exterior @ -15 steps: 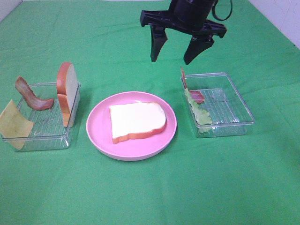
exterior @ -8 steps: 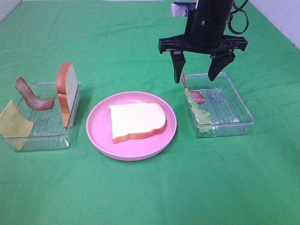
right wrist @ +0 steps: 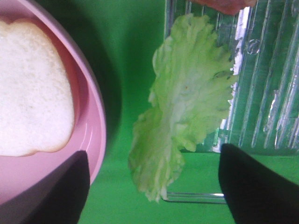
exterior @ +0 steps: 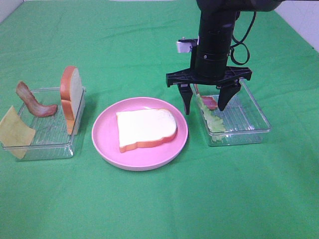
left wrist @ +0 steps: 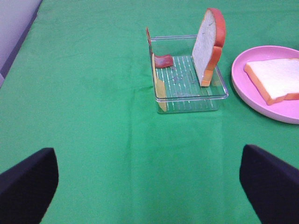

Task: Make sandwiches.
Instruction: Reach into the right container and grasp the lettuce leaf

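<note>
Lettuce (exterior: 213, 121) is draping over the clear tray's (exterior: 255, 118) 9 o'clock wall, at 3 o'clock from the pink plate (exterior: 103, 143) carrying one bread slice (exterior: 145, 128). Right end effector (exterior: 205, 110) is hovering over the lettuce, fingers apart. Left end effector (left wrist: 149, 184) is hanging spread wide over bare tabletop (left wrist: 93, 116).

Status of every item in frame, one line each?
flat bread slice: lying on pink plate, bare.
upright bread slice: standing on edge in left tray.
left bacon strip: curled, propped in left tray.
cheese square: tilted against left tray's outer edge.
lettuce: draped over right tray's plate-side wall.
right bacon strip: in right tray, partly hidden.
right gripper: jaws open, empty, over lettuce.
left gripper: jaws open, empty.
</note>
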Tool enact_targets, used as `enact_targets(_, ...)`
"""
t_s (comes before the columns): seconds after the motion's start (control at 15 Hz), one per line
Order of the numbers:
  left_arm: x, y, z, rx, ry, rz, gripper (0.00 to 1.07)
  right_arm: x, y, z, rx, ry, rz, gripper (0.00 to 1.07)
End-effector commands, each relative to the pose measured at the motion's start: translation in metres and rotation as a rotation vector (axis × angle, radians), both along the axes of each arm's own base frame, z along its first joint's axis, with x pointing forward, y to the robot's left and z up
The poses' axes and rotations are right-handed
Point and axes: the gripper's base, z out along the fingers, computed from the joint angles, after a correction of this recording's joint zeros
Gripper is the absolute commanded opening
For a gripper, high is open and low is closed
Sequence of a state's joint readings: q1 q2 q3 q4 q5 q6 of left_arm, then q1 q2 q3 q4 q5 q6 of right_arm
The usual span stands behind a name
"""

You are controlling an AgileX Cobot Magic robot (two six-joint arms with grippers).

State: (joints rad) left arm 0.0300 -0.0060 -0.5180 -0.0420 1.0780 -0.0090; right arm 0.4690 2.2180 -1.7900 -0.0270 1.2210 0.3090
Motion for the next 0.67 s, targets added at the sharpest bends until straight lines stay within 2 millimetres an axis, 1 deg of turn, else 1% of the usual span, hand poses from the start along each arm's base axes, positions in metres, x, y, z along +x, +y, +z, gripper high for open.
enact_targets(0.07,-0.0014,-0.0006,-0.0007,-0.007,-0.011,-0.004,1.02,-0.0017,-0.0016,-0.0129,-0.026,0.054,-0.016,0.75)
enact_targets(0.27,-0.0014,-0.0006,-0.0007,-0.007,-0.011,-0.004,1.02,-0.0004,-0.0009,-0.0178,-0.025,0.052,-0.013,0.74)
enact_targets(0.4,-0.0014,-0.0006,-0.0007,-0.007,-0.011,-0.004,1.02,0.0007,-0.0002,-0.0180,-0.017,0.040,-0.013,0.67)
enact_targets(0.53,-0.0014,-0.0006,-0.0007,-0.007,-0.011,-0.004,1.02,0.0008,-0.0004,-0.0180,-0.019,0.039,-0.013,0.57)
enact_targets(0.67,-0.0014,-0.0006,-0.0007,-0.007,-0.011,-0.004,1.02,0.0012,-0.0009,-0.0180,-0.024,0.036,-0.009,0.55)
